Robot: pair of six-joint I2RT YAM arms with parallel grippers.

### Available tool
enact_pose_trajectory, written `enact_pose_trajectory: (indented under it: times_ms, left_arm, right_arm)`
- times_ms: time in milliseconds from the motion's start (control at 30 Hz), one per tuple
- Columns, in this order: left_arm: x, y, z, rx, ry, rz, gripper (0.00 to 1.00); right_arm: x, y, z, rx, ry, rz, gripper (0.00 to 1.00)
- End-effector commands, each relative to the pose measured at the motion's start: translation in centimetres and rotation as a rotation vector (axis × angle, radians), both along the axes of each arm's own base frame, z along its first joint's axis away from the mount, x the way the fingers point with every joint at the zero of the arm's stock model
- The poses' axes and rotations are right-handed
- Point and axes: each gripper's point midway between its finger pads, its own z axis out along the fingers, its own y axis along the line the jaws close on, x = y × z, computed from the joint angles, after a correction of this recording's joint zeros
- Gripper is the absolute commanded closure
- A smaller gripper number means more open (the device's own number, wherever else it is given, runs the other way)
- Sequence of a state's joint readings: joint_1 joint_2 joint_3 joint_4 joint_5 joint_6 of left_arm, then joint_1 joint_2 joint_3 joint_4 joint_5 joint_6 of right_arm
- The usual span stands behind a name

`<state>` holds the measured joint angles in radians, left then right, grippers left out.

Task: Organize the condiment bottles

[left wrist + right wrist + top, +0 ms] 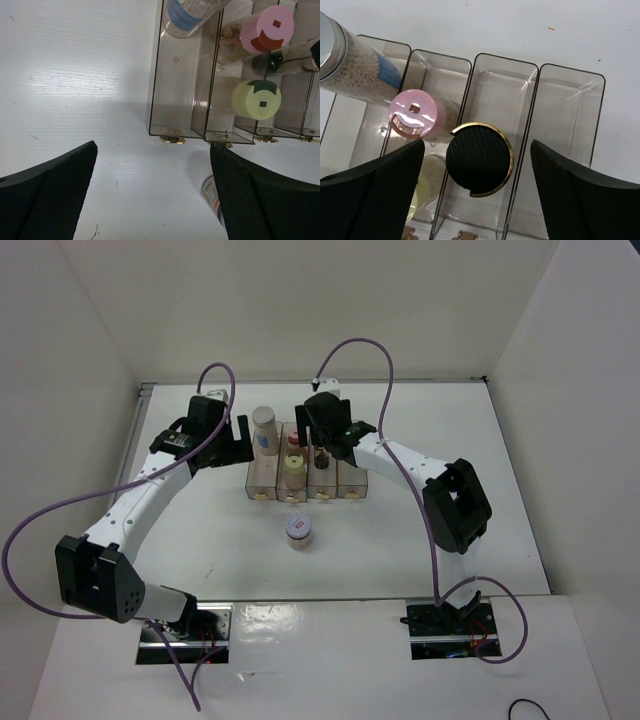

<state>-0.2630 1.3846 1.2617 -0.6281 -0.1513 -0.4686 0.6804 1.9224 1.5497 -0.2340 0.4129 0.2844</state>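
The clear rack (352, 485) holds the tall white bottle with grey cap (264, 430) in its left compartment, the pink-capped bottle (295, 440) and yellow-capped bottle (293, 475) in the second, and the slim black-capped bottle (321, 458) in the third. The squat red-rimmed jar (300, 531) stands on the table in front of the rack. My right gripper (477, 150) is open, its fingers on either side of the black cap (479, 160) without touching it. My left gripper (152, 195) is open and empty over the table left of the rack (172, 100). The jar (212, 192) shows partly beside its right finger.
The rack's right compartment (570, 115) holds nothing. White walls enclose the table on three sides. Purple cables loop above both arms. The right arm reaches over the rack from the right.
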Motion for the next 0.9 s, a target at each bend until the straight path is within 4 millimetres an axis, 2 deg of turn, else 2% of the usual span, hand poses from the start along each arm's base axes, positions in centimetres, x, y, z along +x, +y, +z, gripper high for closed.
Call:
enact_pose_trajectory:
  times_ms: [0, 33, 133, 167, 200, 267, 300, 333, 367, 400, 433, 500, 533, 600, 667, 700, 800, 867]
  left_arm:
    - [-0.1, 0.2, 0.7, 0.001, -0.033, -0.017, 0.01]
    - [-0.1, 0.2, 1.0, -0.001, -0.042, -0.017, 0.01]
    - [-0.4, 0.3, 0.9, -0.001, -0.042, -0.017, 0.01]
    - [-0.4, 0.3, 0.9, -0.001, -0.042, -0.017, 0.01]
    - [-0.4, 0.3, 0.9, -0.001, -0.042, -0.017, 0.01]
    - [-0.4, 0.3, 1.3, -0.004, -0.051, -0.017, 0.01]
    - [-0.5, 0.3, 1.6, -0.006, -0.06, -0.017, 0.01]
    - [-0.5, 0.3, 1.6, -0.006, -0.06, -0.017, 0.01]
    - [-0.8, 0.3, 1.5, -0.012, -0.058, -0.011, 0.01]
    - [-0.9, 0.4, 1.8, -0.014, -0.067, -0.011, 0.01]
    - [-0.7, 0.3, 1.9, -0.017, -0.076, -0.011, 0.01]
    - [-0.8, 0.7, 1.9, -0.024, -0.076, 0.008, 0.01]
    - [-0.8, 1.0, 1.6, -0.024, -0.075, 0.017, 0.01]
    - [-0.7, 1.3, 1.7, -0.034, -0.085, 0.033, 0.01]
    - [-0.6, 1.7, 1.4, -0.04, -0.085, 0.052, 0.01]
    - [-0.7, 2.2, 0.8, -0.043, -0.07, 0.075, 0.01]
    - [-0.5, 2.9, 0.1, -0.083, -0.059, 0.093, 0.01]
    - [-0.3, 3.3, 0.1, -0.117, -0.071, 0.104, 0.01]
  right_arm:
    - [0.6, -0.4, 1.4, 0.023, -0.026, -0.045, 0.09]
    - [0.6, -0.4, 1.4, 0.023, -0.026, -0.045, 0.07]
    - [0.2, -0.9, 4.1, 0.052, -0.057, -0.058, 0.03]
    - [0.0, -1.3, 6.2, 0.072, -0.088, -0.065, 0.02]
    - [-0.3, -1.5, 7.1, 0.079, -0.095, -0.065, 0.02]
    - [-0.6, -2.1, 10.0, 0.104, -0.136, -0.077, 0.02]
    - [-1.4, -2.7, 12.4, 0.133, -0.169, -0.077, 0.02]
    - [-2.2, -2.8, 13.6, 0.14, -0.184, -0.075, 0.02]
    - [-3.6, -3.1, 16.4, 0.162, -0.228, -0.068, 0.02]
    - [-4.4, -3.1, 17.9, 0.185, -0.251, -0.058, 0.02]
    - [-5.5, -3.2, 17.8, 0.185, -0.24, -0.037, 0.02]
    - [-7.9, -1.9, 18.4, 0.224, -0.222, 0.048, 0.02]
    - [-9.5, -2.0, 18.1, 0.228, -0.207, 0.084, 0.02]
    - [-12.3, -0.3, 17.0, 0.255, -0.161, 0.155, 0.02]
    - [-14.6, 0.2, 13.9, 0.226, -0.088, 0.184, 0.02]
    - [-16.5, 1.1, 11.5, 0.218, -0.027, 0.215, 0.02]
    - [-19.5, 3.1, 7.4, 0.194, 0.08, 0.278, 0.02]
    - [-21.0, 4.1, 3.6, 0.146, 0.155, 0.291, 0.02]
